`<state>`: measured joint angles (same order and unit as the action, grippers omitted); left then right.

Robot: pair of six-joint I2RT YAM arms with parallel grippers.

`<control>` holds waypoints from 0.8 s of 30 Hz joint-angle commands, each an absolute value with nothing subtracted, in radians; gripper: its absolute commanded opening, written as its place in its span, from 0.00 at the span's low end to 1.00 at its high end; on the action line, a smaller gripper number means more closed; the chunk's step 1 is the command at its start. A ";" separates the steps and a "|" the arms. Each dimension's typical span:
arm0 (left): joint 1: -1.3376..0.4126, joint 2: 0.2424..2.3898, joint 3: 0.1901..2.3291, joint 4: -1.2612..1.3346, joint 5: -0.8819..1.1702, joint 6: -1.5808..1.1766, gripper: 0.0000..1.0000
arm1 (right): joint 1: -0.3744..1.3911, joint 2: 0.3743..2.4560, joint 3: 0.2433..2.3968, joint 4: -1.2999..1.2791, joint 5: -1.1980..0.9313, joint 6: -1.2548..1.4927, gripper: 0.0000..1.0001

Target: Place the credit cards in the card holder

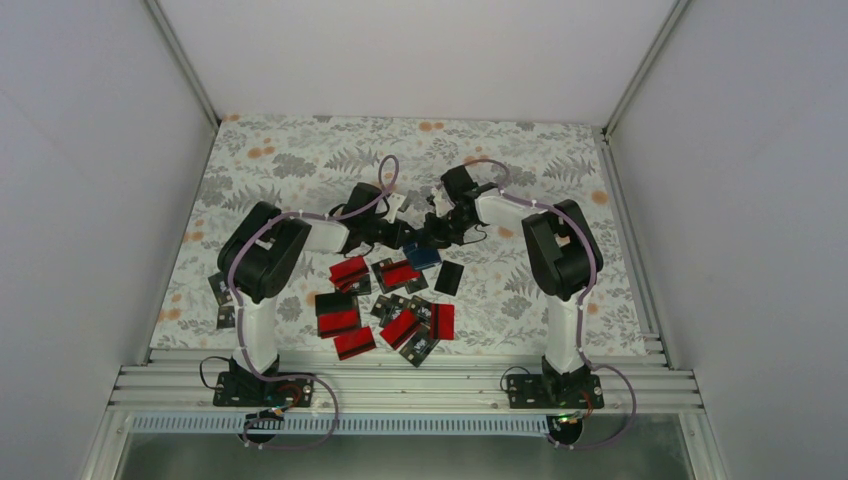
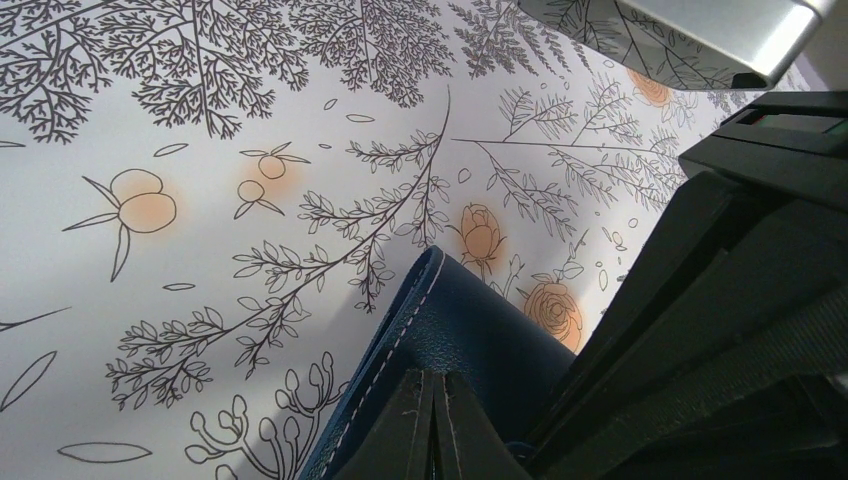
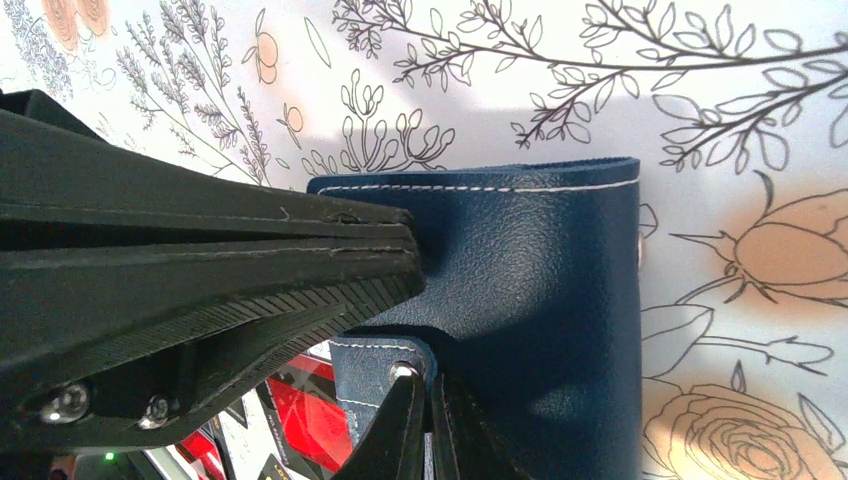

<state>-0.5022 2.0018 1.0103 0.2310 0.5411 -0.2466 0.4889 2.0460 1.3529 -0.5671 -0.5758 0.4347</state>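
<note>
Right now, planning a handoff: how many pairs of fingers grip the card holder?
1. The left fingers are shut over the card holder's face; the right fingers pinch its small flap. Neither is hidden.

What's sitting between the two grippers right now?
The blue card holder. The left gripper is shut over its face and the right gripper pinches the edge of its flap, as both wrist views show.

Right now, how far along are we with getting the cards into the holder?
Done: nothing yet. No card shows in the dark navy-blue folding card holder. In hand: the left fingers are shut over the holder's face and the right fingers are pinched on its flap, seemingly to open it. Left: all the red-and-black rectangular credit cards lie scattered on the floral table near the arms.
</note>
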 commanded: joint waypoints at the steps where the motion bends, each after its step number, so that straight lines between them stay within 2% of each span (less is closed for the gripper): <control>1: -0.498 2.032 0.967 0.106 0.453 -0.222 0.03 | 0.503 2.071 1.328 -0.609 -0.531 0.452 0.04; 16: -0.507 2.044 0.949 0.126 0.457 -0.233 0.02 | 0.547 2.180 1.280 -0.612 -0.438 0.454 0.04; 24: -0.506 2.047 0.928 0.143 0.463 -0.235 0.02 | 0.555 2.231 1.281 -0.648 -0.299 0.456 0.04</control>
